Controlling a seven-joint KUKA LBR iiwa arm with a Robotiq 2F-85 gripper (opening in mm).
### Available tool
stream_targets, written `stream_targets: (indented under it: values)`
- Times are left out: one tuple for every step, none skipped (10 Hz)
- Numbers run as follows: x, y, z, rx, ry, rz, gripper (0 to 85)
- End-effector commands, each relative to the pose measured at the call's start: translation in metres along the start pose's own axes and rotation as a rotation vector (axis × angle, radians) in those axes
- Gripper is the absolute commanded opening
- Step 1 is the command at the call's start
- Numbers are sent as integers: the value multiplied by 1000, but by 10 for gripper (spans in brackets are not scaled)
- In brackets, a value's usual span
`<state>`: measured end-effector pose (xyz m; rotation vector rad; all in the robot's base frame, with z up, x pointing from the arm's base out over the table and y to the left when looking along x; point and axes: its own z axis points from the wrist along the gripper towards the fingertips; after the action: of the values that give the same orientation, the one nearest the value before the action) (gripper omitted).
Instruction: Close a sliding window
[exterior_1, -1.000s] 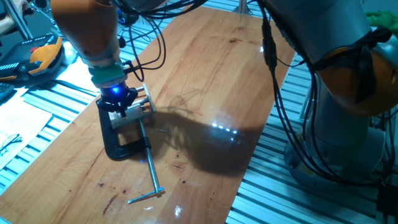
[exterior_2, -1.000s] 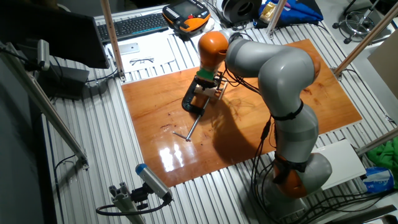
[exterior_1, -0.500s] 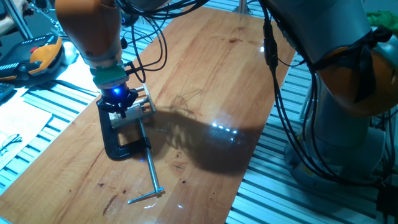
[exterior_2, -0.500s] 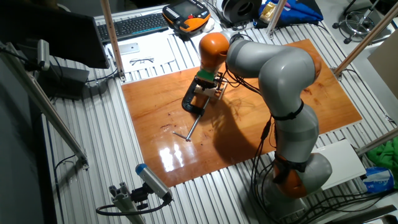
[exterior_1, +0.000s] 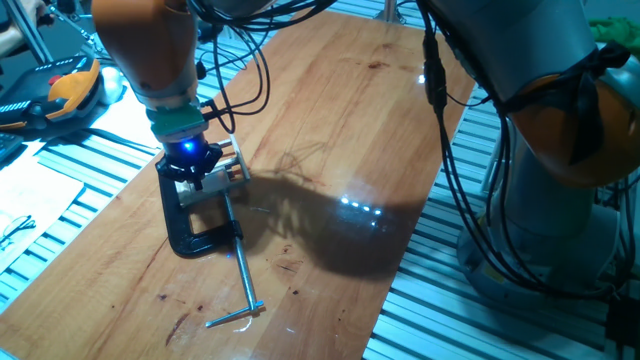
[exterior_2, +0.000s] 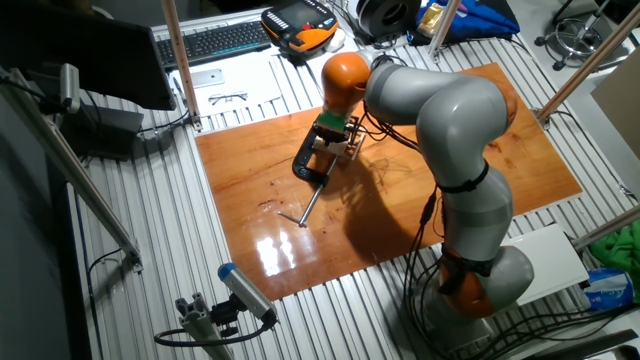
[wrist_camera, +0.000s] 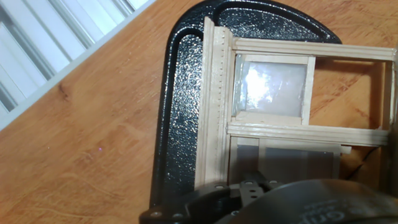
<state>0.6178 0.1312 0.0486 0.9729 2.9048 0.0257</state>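
Observation:
The sliding window (wrist_camera: 214, 93) is a small light wooden frame held in a black C-clamp (wrist_camera: 183, 112) on the table. In the hand view one pale pane (wrist_camera: 270, 84) sits in the upper track at the frame's left end, with open space to its right. A second pane (wrist_camera: 298, 158) lies in the lower track. In one fixed view my gripper (exterior_1: 190, 170) hangs straight down onto the window (exterior_1: 225, 165). The other fixed view shows the same, with the gripper (exterior_2: 330, 140) over the window (exterior_2: 347, 147). My fingers are shut on nothing.
The clamp's long metal screw (exterior_1: 240, 270) sticks out across the wooden tabletop (exterior_1: 340, 110) toward the front. A dark rounded part (wrist_camera: 298, 202) fills the hand view's bottom edge. Cables (exterior_1: 250, 60) hang from the arm. A ribbed metal bench (exterior_2: 180, 230) surrounds the board.
The hand has shifted only very slightly. The window and the clamp have stayed in place.

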Motion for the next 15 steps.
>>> stream_targets:
  values:
    - [0,0,0,-1,-2,-2,0]
    - [0,0,0,-3,-4,-3,0]
    - [0,0,1,-5,-5,-3,0]
    - [0,0,1,-9,-7,-1,0]
    - [0,0,2,-9,-7,0,0]
    - [0,0,2,-8,-8,0,0]
    - [0,0,2,-7,-7,2,0]
    - [0,0,3,-7,-7,2,0]
    - [0,0,3,-8,-6,2,0]
    - [0,0,3,-7,-7,3,0]
    - [0,0,3,-6,-8,3,0]
    - [0,0,3,-5,-9,3,0]
    - [0,-1,3,-2,-11,3,0]
    - [0,-1,3,-2,-11,3,0]
    - [-1,-1,3,1,-11,1,0]
